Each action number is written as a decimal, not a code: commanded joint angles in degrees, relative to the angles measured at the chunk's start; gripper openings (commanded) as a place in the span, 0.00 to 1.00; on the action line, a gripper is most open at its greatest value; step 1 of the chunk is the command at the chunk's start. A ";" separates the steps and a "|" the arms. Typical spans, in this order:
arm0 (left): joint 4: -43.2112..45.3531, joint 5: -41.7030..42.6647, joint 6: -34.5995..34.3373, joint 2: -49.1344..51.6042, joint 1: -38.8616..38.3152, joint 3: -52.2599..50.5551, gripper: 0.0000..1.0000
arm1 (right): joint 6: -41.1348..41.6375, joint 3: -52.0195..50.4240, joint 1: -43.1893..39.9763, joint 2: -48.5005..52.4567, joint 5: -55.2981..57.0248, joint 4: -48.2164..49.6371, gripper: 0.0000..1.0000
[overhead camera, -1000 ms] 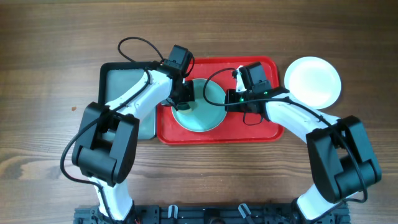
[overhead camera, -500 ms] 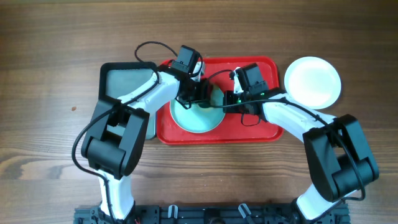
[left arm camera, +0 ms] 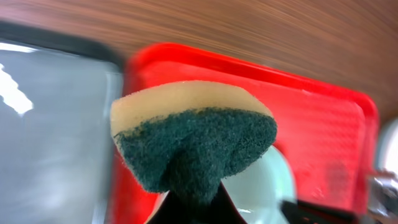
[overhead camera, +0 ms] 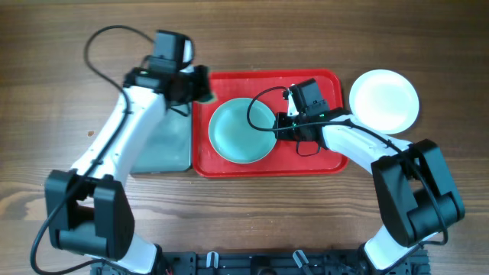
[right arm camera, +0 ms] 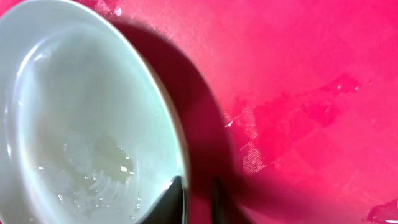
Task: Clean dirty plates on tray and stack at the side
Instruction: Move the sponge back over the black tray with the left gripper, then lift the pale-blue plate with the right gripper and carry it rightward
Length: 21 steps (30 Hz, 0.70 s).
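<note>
Now the left pincer (overhead camera: 200,85) squeezes a yellow-and-green sponge (left arm camera: 193,134) at upper left, while the right pincer (right arm camera: 198,202), narrow, sits at the rim of the round pale-blue plastic plate (overhead camera: 242,130) on the red plastic tray (overhead camera: 321,156), maybe steadying it.

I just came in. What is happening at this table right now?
Two robot arms are cleaning plates. The left fingers are shut on a green-and-yellow sponge, held above the border between the black tray and the red tray. The right fingers are at the rim of the aqua plate, which lies wet on the red tray; a grip cannot be confirmed. A white plate lies on the table beside the red tray.
</note>
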 commanded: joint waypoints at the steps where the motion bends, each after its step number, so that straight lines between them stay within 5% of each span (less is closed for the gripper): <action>1: -2.36 3.37 0.46 -1.44 8.74 0.66 0.04 | 1.09 -0.15 0.83 0.83 -0.11 -0.57 0.12; 5: -4.72 13.33 2.47 -1.44 19.17 0.66 0.04 | 1.07 -0.15 0.98 0.83 -0.09 -0.76 0.11; 6: -5.40 14.10 3.61 -1.44 20.90 0.66 0.04 | 1.09 -0.15 0.98 0.83 -0.09 -0.68 0.05; 12: -12.02 13.66 7.21 -1.42 31.85 0.57 0.04 | 1.07 3.43 0.96 0.79 -0.15 -0.70 0.05; 21: -15.39 3.80 6.47 -1.42 30.34 -4.50 0.04 | -0.22 24.68 3.04 0.57 6.80 -13.75 0.05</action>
